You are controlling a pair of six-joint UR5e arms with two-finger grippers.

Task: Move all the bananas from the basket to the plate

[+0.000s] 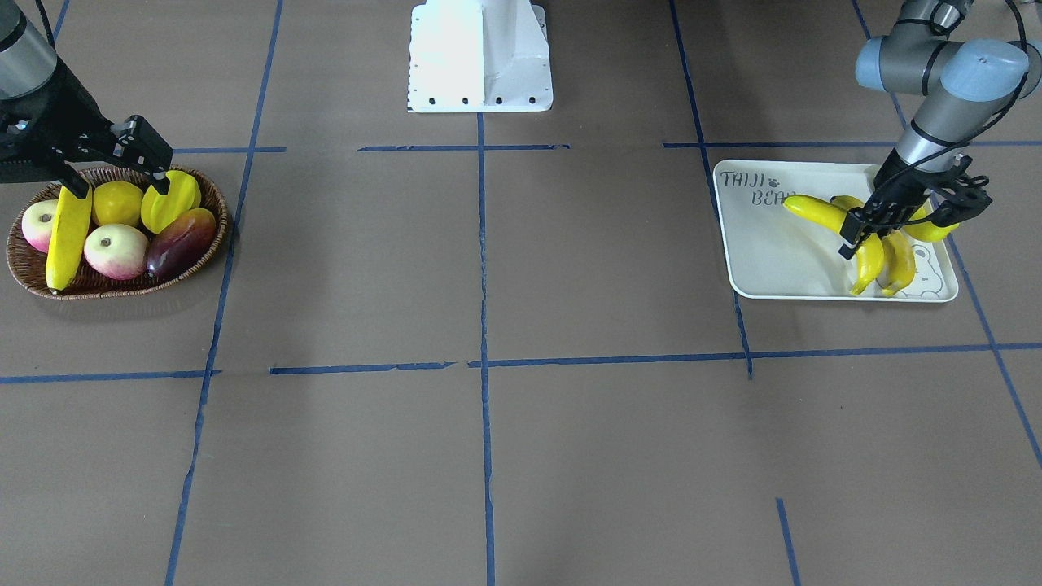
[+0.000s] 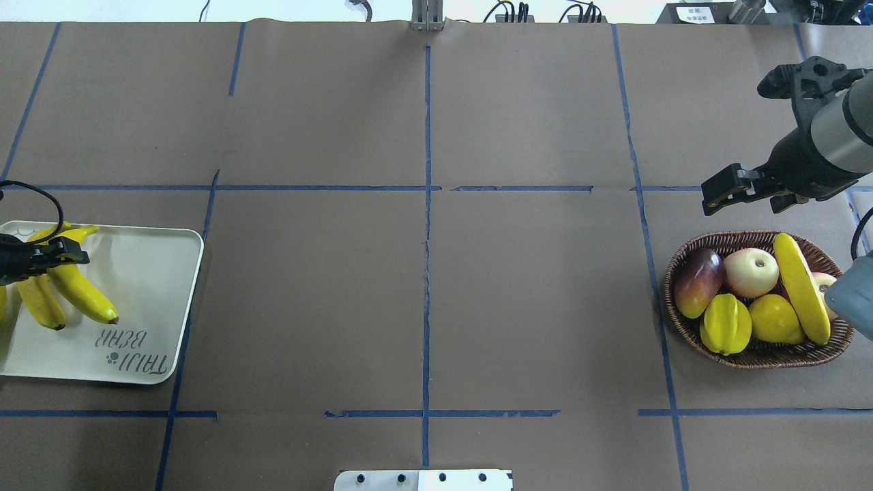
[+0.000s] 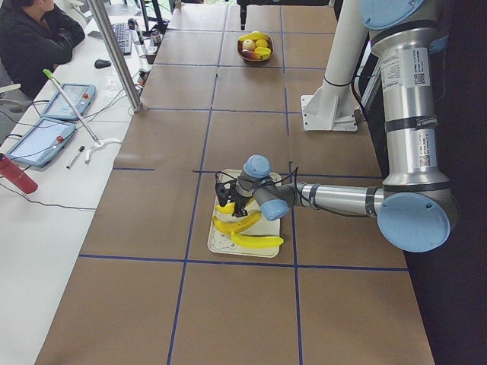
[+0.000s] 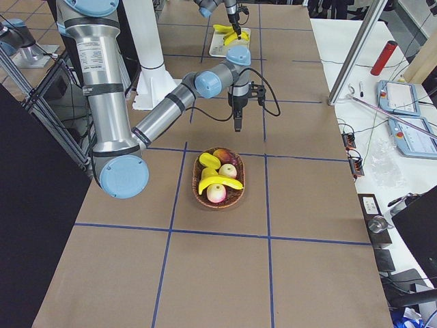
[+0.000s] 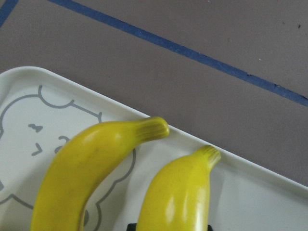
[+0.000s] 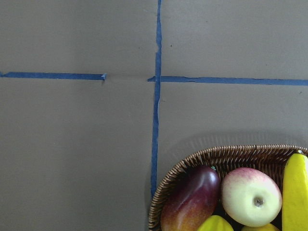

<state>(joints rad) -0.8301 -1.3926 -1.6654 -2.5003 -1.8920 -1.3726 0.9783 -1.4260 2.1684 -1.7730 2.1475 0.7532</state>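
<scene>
One banana (image 1: pixel 65 236) in wicker basket (image 1: pixel 122 289), long axis across its width, right gripper (image 1: pixel 122 183) wide, raised beside it, three bananas (image 1: pixel 869 264) on plate (image 1: pixel 765 260), stems toward bear-print rim, left gripper (image 1: pixel 908 220) half open over them.

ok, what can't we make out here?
Left gripper: half open; its body hides the fingertips front-facing, the overhead edge crops it.
Bananas on the plate: count unsure, gripper overlaps them.
Basket: overhead, the right arm covers its rim end.
</scene>
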